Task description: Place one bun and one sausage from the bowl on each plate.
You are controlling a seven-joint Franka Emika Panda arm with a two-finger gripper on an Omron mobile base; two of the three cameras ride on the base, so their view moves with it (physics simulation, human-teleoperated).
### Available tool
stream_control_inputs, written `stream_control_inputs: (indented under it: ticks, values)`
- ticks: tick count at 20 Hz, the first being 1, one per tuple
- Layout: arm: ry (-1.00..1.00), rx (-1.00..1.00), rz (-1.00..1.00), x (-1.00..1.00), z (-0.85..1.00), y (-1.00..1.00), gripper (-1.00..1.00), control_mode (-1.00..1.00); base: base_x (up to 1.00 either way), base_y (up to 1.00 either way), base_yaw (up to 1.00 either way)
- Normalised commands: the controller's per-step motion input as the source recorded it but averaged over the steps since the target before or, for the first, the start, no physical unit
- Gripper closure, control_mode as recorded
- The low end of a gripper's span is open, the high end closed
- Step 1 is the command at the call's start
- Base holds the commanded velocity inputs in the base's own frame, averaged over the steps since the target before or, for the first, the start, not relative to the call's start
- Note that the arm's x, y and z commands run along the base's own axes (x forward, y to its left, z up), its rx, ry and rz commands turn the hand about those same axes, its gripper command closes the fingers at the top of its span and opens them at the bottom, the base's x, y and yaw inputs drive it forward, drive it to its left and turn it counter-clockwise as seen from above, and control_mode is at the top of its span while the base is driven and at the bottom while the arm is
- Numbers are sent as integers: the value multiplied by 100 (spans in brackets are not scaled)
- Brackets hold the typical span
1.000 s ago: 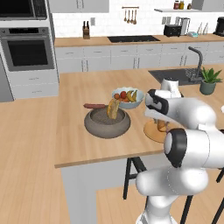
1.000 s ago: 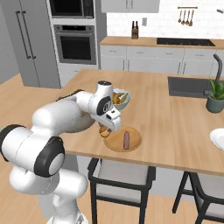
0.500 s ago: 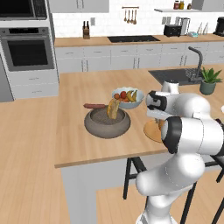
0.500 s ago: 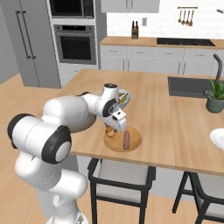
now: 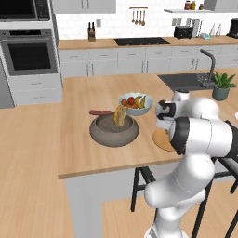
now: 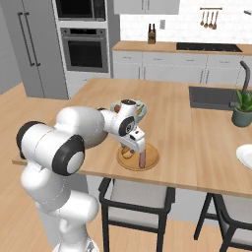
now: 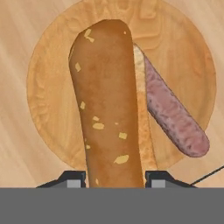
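Wooden plate [image 7: 52,109] under us, we hold a bun [image 7: 109,105] between the gripper's [image 7: 114,178] narrowed jaws, low over the plate and just beside the sausage [image 7: 175,118] lying there. Releasing it askew risks nudging that sausage off the rim — or the bun rolling away. It looks long, brown-crusted, flecked yellow. Another bun [image 5: 120,115] leans in the grey bowl [image 5: 114,132].

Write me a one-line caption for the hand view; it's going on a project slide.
Gripper holds a bun over the wooden plate, beside a sausage already lying there.
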Motion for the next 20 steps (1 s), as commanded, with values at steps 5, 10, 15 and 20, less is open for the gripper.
stream_control_inputs:
  ticks: [5, 10, 15, 20]
  values:
    - [0, 0, 1, 8, -34, 0, 100, -100, 0, 0, 0]
    - [0, 0, 8, 17, -12, -3, 100, -100, 0, 0, 0]
    - [0, 0, 5, 1, 0, -11, -100, -100, 0, 0, 0]
    - [0, 0, 1, 0, 7, -2, -100, -100, 0, 0, 0]
